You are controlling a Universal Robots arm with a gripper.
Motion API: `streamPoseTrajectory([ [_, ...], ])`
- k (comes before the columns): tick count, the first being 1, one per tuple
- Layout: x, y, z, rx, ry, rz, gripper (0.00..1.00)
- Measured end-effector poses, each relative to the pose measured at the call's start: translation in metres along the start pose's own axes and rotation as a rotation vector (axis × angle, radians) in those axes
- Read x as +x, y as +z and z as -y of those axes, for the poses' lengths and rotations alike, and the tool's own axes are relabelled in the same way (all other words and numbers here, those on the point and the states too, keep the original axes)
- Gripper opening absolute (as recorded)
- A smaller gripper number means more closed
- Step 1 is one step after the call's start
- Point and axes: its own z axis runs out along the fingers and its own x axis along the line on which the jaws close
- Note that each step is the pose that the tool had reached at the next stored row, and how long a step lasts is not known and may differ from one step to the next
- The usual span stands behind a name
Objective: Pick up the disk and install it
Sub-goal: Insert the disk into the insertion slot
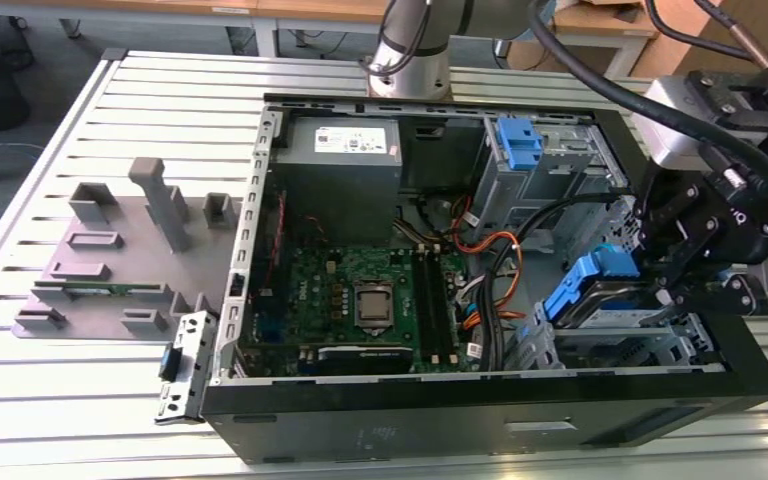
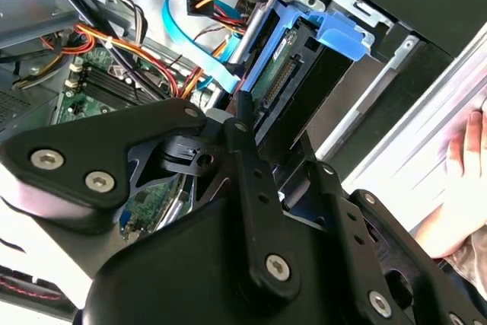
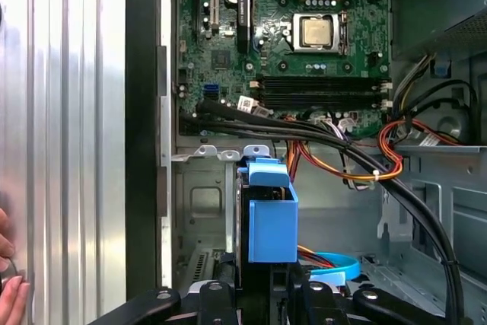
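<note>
slotted metal table [image 1: 171,90] with an open black computer case [image 1: 491,425]. at the exterior view's right, the black gripper [image 3: 262,296] clamps the blue-railed silver disk [image 3: 272,222], tilted over the drive bay [image 1: 618,342]; it should enter squarely, clear of cables [image 3: 327,136].

In the exterior view, a slatted metal tabletop [image 1: 157,90] carries an open black computer case [image 1: 491,425] from the centre out to 3 o'clock. A grey fixture plate [image 1: 104,270] with upright blocks lies at 9 o'clock. A small metal bracket [image 1: 184,370] lies at 7 o'clock against the case's corner.
</note>
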Motion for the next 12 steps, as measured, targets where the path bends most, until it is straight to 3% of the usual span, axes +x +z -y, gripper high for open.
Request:
streamPoseTrajectory([
  [6, 0.0006, 0.0121, 0.0001, 0.0, 0.0, -0.0002, 0.35],
  [12, 0.0006, 0.013, 0.0001, 0.0, 0.0, -0.0003, 0.35],
])
